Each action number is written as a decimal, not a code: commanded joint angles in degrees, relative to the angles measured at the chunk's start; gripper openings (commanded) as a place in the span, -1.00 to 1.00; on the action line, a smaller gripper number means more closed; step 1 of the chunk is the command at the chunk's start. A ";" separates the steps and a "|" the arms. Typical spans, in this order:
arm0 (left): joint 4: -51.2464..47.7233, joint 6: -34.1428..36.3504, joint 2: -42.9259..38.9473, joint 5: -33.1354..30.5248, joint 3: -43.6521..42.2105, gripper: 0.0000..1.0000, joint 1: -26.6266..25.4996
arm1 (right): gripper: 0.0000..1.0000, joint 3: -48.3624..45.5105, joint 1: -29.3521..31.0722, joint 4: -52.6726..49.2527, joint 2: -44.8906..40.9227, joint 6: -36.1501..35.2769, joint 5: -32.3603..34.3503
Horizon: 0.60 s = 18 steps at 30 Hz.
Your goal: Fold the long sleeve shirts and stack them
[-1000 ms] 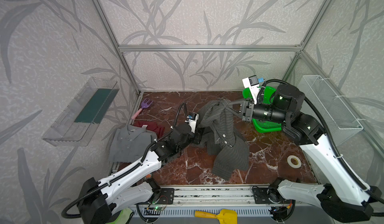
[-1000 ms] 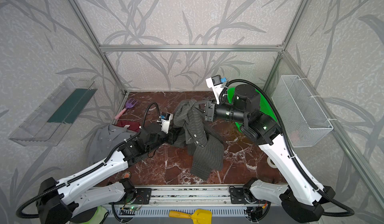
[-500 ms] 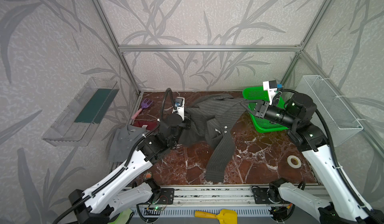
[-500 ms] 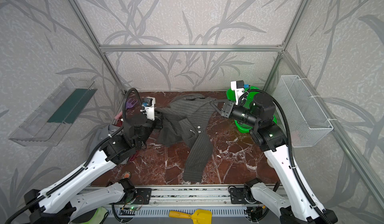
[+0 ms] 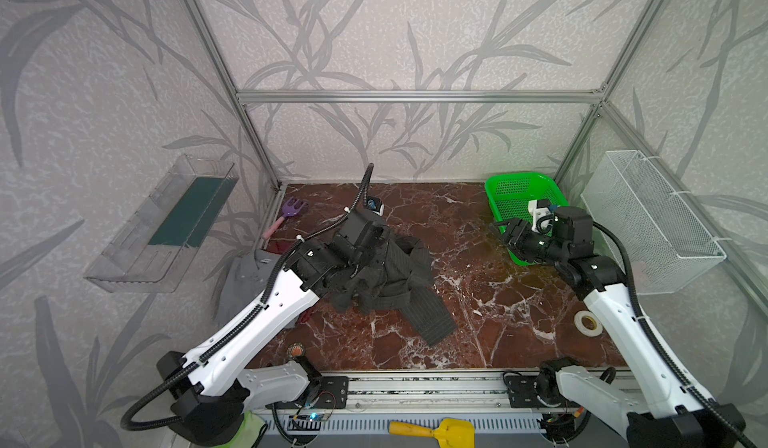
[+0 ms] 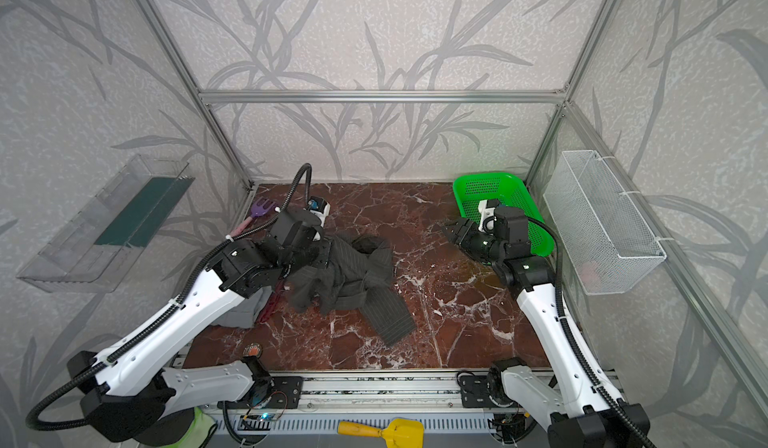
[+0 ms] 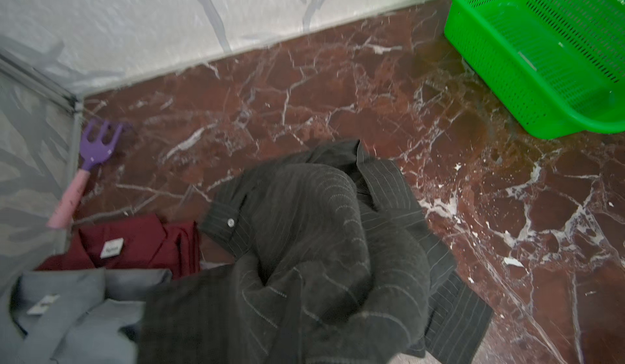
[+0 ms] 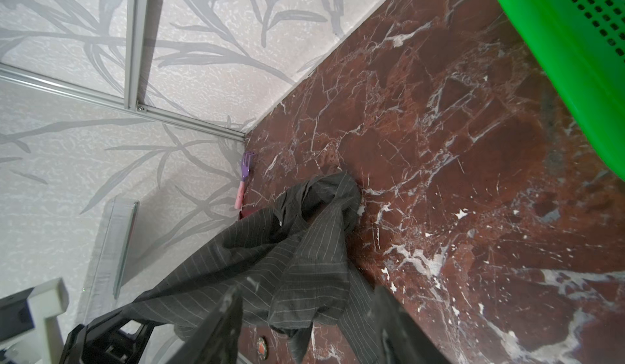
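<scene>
Where the top views end at the bottom edge, we see a yellow scoop (image 5: 449,430) lying outside the front rail. Just above the rail, on the red marble surface (image 5: 478,300), a roll of tape (image 5: 588,324) sits at lower right beside the right arm (image 5: 623,333). In the middle of the frame we find the pinstriped shirt (image 5: 399,275), a crumpled charcoal heap with one sleeve trailing toward the lower right. The left arm (image 5: 266,321) reaches in from the lower left, and the left jaws are buried in the heap's upper left part, clenched on its cloth; in the left wrist view the fabric bunches up before the camera and hides them. Left of the heap, partly under that arm, lies the grey shirt (image 5: 243,283), and under it the dark red shirt (image 7: 135,240), both flat in a stack. At centre right the right jaws hang above bare marble, well apart from the pinstriped shirt; in the right wrist view their fingers (image 8: 223,325) stand apart with nothing between them. Behind them a green basket (image 5: 515,200) stands in the upper right corner of the surface, and a purple rake (image 5: 291,209) lies at the upper left corner. A wire basket (image 5: 648,225) hangs on the right wall, a clear shelf (image 5: 166,225) on the left.
</scene>
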 commanded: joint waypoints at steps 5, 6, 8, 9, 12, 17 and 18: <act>-3.80 -13.04 3.22 2.74 4.03 -1.00 0.67 | 0.22 -9.99 33.16 15.88 -2.91 2.23 12.03; -3.90 -14.09 3.57 3.20 4.34 -1.00 0.92 | 0.22 -10.42 36.73 17.06 -0.92 1.40 13.57; -3.97 -15.15 4.23 4.11 5.04 -1.00 1.34 | 0.21 -11.49 42.62 17.78 2.19 0.99 17.26; -4.35 -15.95 4.54 3.79 5.43 -1.00 1.58 | 0.20 -12.77 43.72 19.07 3.43 1.79 17.44; -4.33 -18.22 4.07 3.36 5.23 -1.00 2.44 | 0.16 -18.67 47.27 28.15 6.43 6.34 18.68; -2.37 -20.67 2.95 4.91 4.22 -1.00 3.17 | 0.11 -19.06 51.08 32.26 12.46 5.16 24.28; -2.30 -20.86 2.97 5.02 4.18 -1.00 3.21 | 0.07 -18.90 51.12 32.71 13.31 4.70 25.22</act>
